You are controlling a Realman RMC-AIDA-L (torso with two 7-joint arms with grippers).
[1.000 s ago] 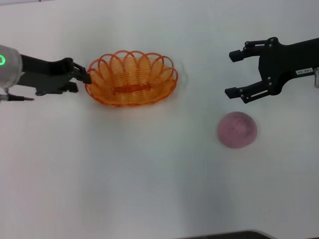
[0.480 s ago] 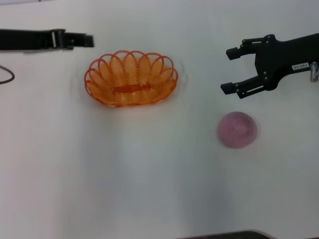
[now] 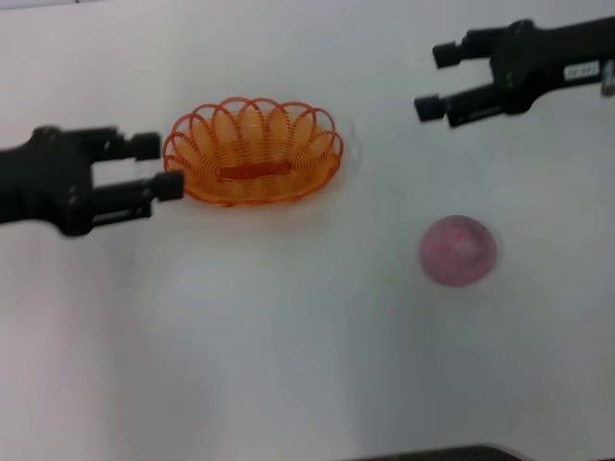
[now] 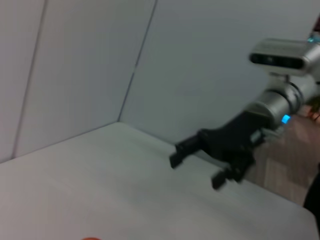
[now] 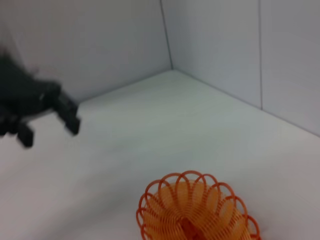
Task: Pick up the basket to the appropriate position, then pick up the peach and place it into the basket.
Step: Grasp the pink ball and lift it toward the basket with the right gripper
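Note:
The orange wire basket (image 3: 253, 152) sits on the white table left of centre; it also shows in the right wrist view (image 5: 197, 210). The pink peach (image 3: 458, 250) lies on the table at the right, nearer to me than the basket. My left gripper (image 3: 159, 165) is open and empty just left of the basket's left rim, apart from it. My right gripper (image 3: 435, 81) is open and empty at the far right, well behind the peach. The left wrist view shows the right gripper (image 4: 196, 170) from across the table. The right wrist view shows the left gripper (image 5: 47, 120).
The white table (image 3: 288, 336) stretches bare in front of the basket and peach. Grey wall panels (image 4: 100, 60) stand behind the table. A dark edge (image 3: 432, 454) marks the table's near side.
My left arm rose from the basket's left rim and now hangs high just left of the basket, open. My right gripper moved back, away from the peach. Basket and peach stayed put.

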